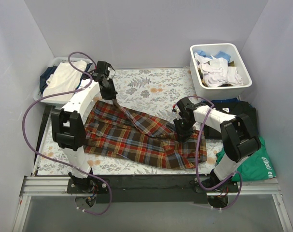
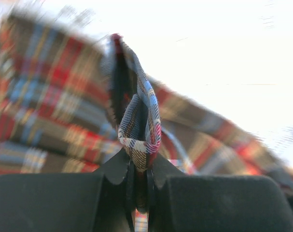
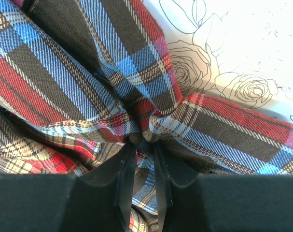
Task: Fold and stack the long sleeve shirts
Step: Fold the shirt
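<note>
A plaid long sleeve shirt [image 1: 136, 140] in red, brown, blue and yellow lies spread across the middle of the table. My left gripper [image 1: 116, 102] is shut on a fold of its cloth [image 2: 140, 130] at the shirt's far left part, and a strip of fabric rises to it. My right gripper [image 1: 182, 134] presses down at the shirt's right side, part open on bunched plaid [image 3: 144, 140]. Dark folded garments [image 1: 238, 108] lie at the right behind the right arm.
A white bin [image 1: 219, 67] of pale and blue clothes stands at the back right. Another bin [image 1: 59, 77] with cream and dark cloth sits at the back left. A green garment [image 1: 255, 162] lies at the near right. The floral tablecloth [image 1: 151, 87] shows beyond the shirt.
</note>
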{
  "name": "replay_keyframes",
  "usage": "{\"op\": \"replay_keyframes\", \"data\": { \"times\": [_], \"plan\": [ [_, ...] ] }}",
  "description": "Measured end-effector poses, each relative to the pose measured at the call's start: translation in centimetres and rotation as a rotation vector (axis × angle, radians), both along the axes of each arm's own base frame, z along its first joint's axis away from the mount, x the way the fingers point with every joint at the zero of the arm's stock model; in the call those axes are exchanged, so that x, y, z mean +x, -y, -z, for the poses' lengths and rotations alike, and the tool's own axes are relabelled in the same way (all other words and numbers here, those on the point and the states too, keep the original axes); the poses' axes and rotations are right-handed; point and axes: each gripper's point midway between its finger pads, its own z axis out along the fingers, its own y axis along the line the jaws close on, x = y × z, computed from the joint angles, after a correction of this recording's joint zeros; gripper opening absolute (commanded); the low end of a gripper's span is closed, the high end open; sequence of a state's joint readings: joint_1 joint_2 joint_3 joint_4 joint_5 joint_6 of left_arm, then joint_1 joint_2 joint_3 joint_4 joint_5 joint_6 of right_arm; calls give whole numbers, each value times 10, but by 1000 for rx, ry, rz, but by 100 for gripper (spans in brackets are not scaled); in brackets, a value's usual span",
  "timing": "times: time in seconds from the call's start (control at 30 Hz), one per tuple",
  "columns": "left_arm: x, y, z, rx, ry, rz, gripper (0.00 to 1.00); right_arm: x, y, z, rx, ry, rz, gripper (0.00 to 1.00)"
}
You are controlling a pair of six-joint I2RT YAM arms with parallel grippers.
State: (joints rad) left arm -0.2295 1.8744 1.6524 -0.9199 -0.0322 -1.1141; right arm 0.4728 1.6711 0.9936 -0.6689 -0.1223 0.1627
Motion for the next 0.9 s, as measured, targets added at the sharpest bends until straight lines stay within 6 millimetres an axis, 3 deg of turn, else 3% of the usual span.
{"op": "replay_keyframes", "data": {
  "times": [0.13, 0.2, 0.27, 0.3, 0.4, 0.43, 0.5, 0.6, 0.63, 0.67, 0.77, 0.9],
  "plan": [
    [20, 20, -60, -117, 230, 54, 0, 0, 0, 0, -3, -1, 11, 29],
    [21, 22, -90, -151, 348, 63, 0, 0, 0, 0, -4, -2, 16, 29],
    [12, 20, -105, -168, 414, 51, 0, 0, 0, 0, -6, -2, 19, 29],
    [7, 18, -107, -170, 426, 38, 5, 0, 0, 0, -6, -2, 19, 29],
    [-8, 6, -83, -154, 409, -32, 40, 0, 0, 0, -7, -2, 20, 29],
    [-17, 1, -63, -143, 374, -62, 40, 0, 1, 0, -7, -1, 21, 29],
    [-41, -12, -15, -102, 266, -127, 60, 0, 0, 0, -7, -2, 22, 29],
    [-76, -33, 46, -15, 94, -228, 59, 0, 0, 0, -7, -2, 21, 29],
    [-86, -41, 62, 20, 38, -266, 69, 0, 0, 0, -7, -2, 21, 29],
    [-94, -49, 73, 54, -10, -300, 70, 0, 0, 0, -7, -2, 21, 29],
    [-98, -69, 83, 125, -66, -382, 75, 0, 0, 0, -7, -2, 21, 29],
    [-77, -73, 61, 119, 5, -408, 78, 0, 0, 0, -7, -1, 21, 29]
  ]
}}
